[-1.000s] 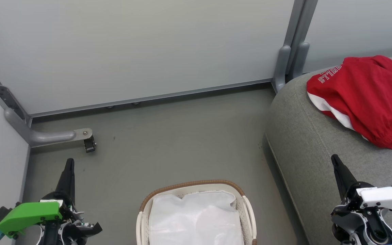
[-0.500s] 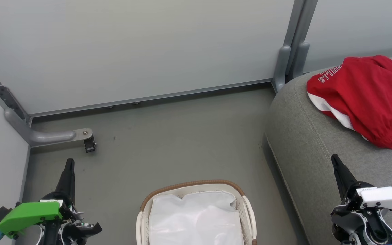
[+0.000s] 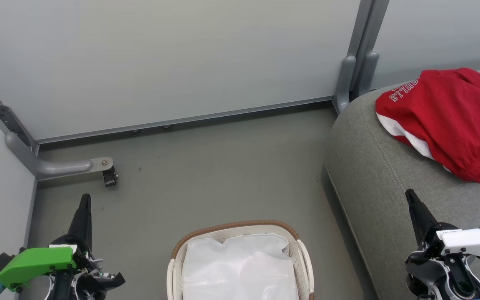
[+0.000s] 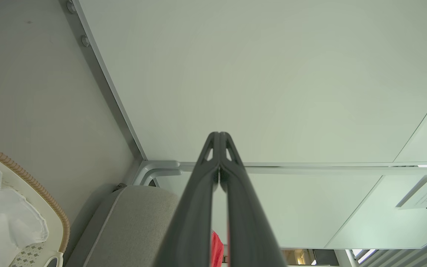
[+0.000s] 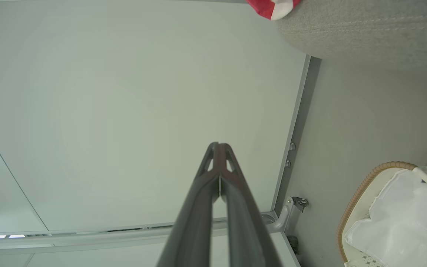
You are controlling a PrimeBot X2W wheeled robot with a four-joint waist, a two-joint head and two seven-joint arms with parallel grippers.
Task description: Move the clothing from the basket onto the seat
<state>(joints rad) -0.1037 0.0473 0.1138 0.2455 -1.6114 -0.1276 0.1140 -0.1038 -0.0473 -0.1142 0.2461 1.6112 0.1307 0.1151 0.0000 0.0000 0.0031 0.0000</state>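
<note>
Grey floor [image 3: 206, 166] runs up to pale wall panels [image 3: 161, 58], with a grey metal post [image 3: 358, 54] standing where two panels meet and a curved metal foot [image 3: 56, 166] with a small black caster [image 3: 109, 177] over on the left.

The basket [image 3: 231, 227] sits on the floor at the near edge of the head view, its brown woven rim curving round a crumpled white liner cloth [image 3: 240, 266]. Nothing red lies in it. To its right stands the seat [image 3: 373, 175], a big grey cushion with a rounded corner and a stitched seam, close beside the basket but not touching it, as far as I can see.

The clothing [image 3: 448, 116] lies in a loose red heap on top of the seat, towards its far side, near the post. A white panel shows along the near edge and white block lettering along the far one (upside down from here; it may read "BULLS", though I could not swear to it). Whether the heap is one garment or several I cannot tell.

The left pincer [image 3: 85, 200] hangs over the floor left of the basket, fingers pressed together at the tips and gripping nothing. The right pincer [image 3: 410, 195] hangs over the near part of the seat, well short of the clothing, its fingers likewise closed tip to tip and empty.
</note>
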